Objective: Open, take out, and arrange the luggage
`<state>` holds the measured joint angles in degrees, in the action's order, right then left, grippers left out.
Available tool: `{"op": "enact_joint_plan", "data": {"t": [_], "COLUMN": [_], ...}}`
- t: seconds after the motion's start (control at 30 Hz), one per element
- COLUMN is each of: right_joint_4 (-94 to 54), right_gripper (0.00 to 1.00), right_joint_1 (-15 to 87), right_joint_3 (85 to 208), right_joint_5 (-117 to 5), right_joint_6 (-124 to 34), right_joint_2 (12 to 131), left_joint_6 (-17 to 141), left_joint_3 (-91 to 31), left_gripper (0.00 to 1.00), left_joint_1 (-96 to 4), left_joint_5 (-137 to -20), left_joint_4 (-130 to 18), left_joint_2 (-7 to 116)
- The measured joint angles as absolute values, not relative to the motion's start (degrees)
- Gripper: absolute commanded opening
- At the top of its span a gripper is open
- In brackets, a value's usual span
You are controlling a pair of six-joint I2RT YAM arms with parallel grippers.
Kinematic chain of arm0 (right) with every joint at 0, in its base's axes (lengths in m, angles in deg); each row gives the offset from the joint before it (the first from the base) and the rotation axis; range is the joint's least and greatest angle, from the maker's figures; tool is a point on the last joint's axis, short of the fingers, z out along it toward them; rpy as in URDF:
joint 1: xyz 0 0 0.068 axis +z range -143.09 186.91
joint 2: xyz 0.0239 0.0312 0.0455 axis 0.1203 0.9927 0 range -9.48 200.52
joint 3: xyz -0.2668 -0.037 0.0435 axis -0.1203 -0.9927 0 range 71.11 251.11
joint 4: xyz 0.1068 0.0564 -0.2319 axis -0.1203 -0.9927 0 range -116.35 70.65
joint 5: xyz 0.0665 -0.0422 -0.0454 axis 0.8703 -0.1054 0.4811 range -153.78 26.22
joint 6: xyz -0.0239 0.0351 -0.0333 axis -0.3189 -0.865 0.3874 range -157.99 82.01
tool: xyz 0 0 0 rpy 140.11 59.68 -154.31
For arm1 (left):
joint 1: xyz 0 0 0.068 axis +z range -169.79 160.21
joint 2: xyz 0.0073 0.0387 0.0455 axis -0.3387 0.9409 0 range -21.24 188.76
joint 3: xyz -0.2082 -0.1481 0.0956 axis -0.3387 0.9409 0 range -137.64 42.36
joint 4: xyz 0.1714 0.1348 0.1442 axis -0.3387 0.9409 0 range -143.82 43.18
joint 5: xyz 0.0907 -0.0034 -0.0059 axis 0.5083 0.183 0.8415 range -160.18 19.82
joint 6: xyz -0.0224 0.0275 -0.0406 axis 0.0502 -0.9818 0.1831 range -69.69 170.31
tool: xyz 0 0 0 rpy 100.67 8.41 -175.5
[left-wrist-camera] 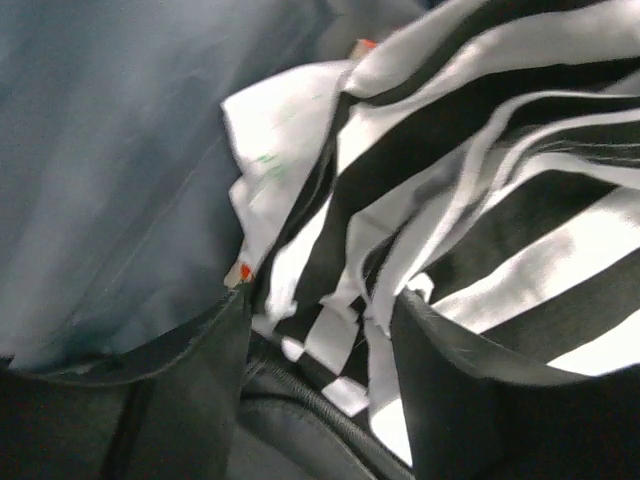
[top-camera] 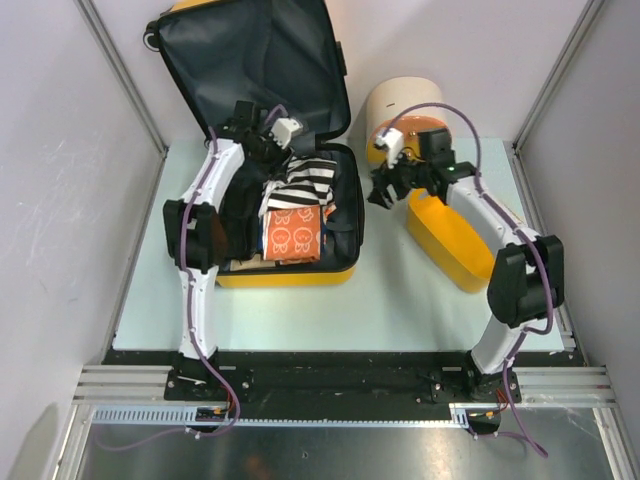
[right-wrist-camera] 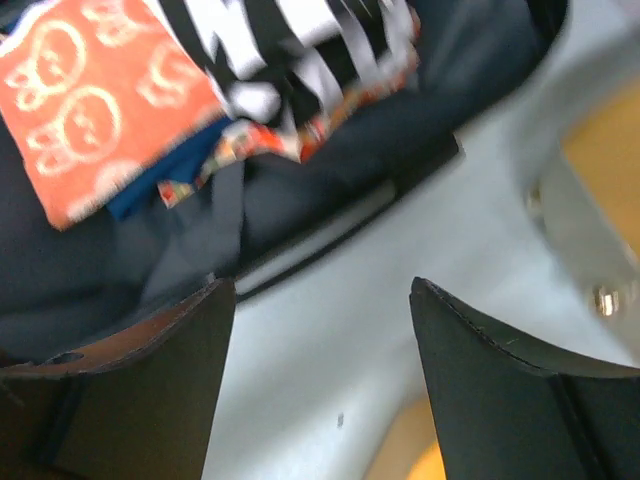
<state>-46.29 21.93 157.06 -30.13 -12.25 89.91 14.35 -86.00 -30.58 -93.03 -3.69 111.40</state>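
Overhead, the pale blue-green table (top-camera: 330, 310) fills a booth closed in by plain white wall panels (top-camera: 60, 150) with slanted metal posts (top-camera: 120, 70) at the back corners; a black strip and a silver rail (top-camera: 330, 385) run along the near edge, where both arm bases are bolted; the luggage (top-camera: 290, 276) lies open on the left rear part of the table, its lid raised against the back wall with the dark lining facing forward and its yellow shell showing along the front rim; inside lie a black-and-white striped cloth (top-camera: 305, 180), an orange cloth with white print (top-camera: 293, 232) and dark fabric on the left; the left hand (top-camera: 275, 145) hangs over the back of the lower half, just above the striped cloth; in its wrist view the fingers stand parted, the stripes fill the gap beyond them and nothing looks pinched; the right hand (top-camera: 397, 190) hovers over bare table just right of the luggage, released, fingers wide apart with only the table and the case rim between them; a yellow basket (top-camera: 445, 235) sits at the right under that arm, and a cream round box (top-camera: 400, 100) stands behind it near the back wall
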Motion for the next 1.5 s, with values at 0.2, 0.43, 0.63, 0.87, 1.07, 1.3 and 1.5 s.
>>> {"op": "enact_joint_plan", "data": {"t": [0.2, 0.43, 0.63, 0.87, 1.07, 1.3, 1.5], "right_joint_4": [-35.6, -30.2, -28.3, -26.5, -29.3, -34.9, -36.6], "right_gripper": [0.77, 0.76, 0.75, 0.75, 0.79, 0.88, 0.73], "right_joint_1": [32.9, 39.0, 40.4, 40.6, 40.6, 40.4, 40.4], "right_joint_3": [160.8, 163.8, 168.2, 174.7, 178.5, 183.4, 183.5], "right_joint_5": [-29.2, -27.7, -27.3, -28.8, -27.9, -25.2, -23.8], "right_joint_6": [-3.6, 4.1, 7.5, 9.3, 11.7, 13.2, 15.7], "right_joint_2": [96.3, 102.9, 108.8, 116.5, 119.3, 121.5, 121.5], "left_joint_6": [21.7, 27.6, 30.3, 31.8, 31.9, 31.9, 31.9], "left_joint_3": [-87.7, -78.8, -68.9, -59.3, -55.8, -54.0, -52.8], "left_gripper": [0.77, 0.82, 0.83, 0.83, 0.83, 0.83, 0.83], "left_joint_1": [-25.6, -21.0, -20.9, -21.0, -20.9, -20.9, -20.9], "left_joint_5": [-93.4, -94.7, -96.1, -96.5, -96.3, -96.4, -96.4], "left_joint_4": [-3.4, -4.0, -4.0, -3.9, -3.8, -4.7, -5.2], "left_joint_2": [109.0, 94.4, 83.6, 80.3, 78.0, 75.2, 74.6]}}
